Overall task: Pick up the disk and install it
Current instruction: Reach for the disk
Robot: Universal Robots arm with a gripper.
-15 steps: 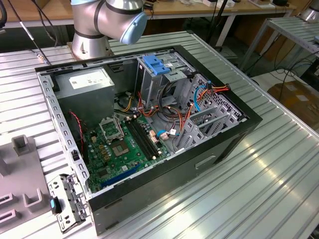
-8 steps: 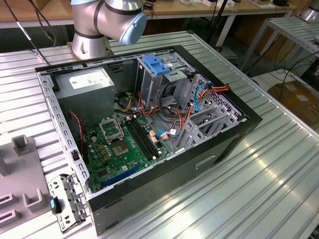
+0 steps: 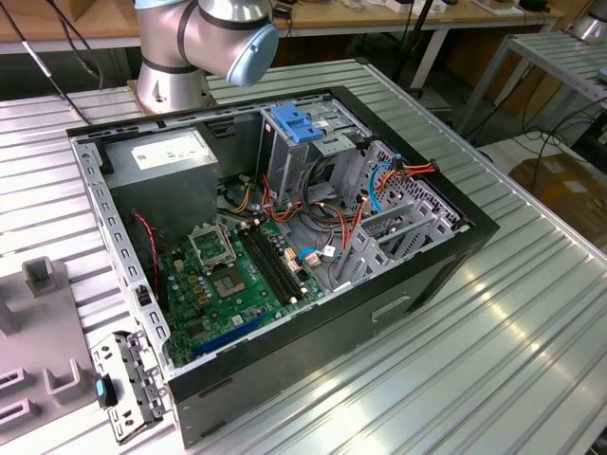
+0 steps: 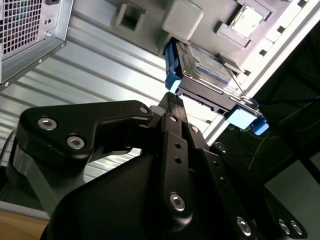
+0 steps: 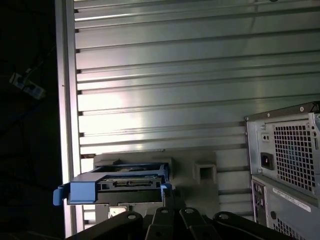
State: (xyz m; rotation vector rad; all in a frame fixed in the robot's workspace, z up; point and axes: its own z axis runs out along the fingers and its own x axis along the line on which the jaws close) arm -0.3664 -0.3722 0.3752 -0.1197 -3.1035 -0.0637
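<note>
The disk is a flat silver drive with blue side rails. It rests in a grey holder on the ribbed metal table. My gripper hovers just short of the disk's blue rail end, and its black fingers come together to a point with nothing between them. In the exterior view the open computer case lies on its side, with its drive cage at the exterior view's right.
A blue latch tops the rear cage and a grey power supply fills the case's far corner. The case's vented back stands close to the holder. The table edge runs beside the disk. Grey fixtures sit at the exterior view's left.
</note>
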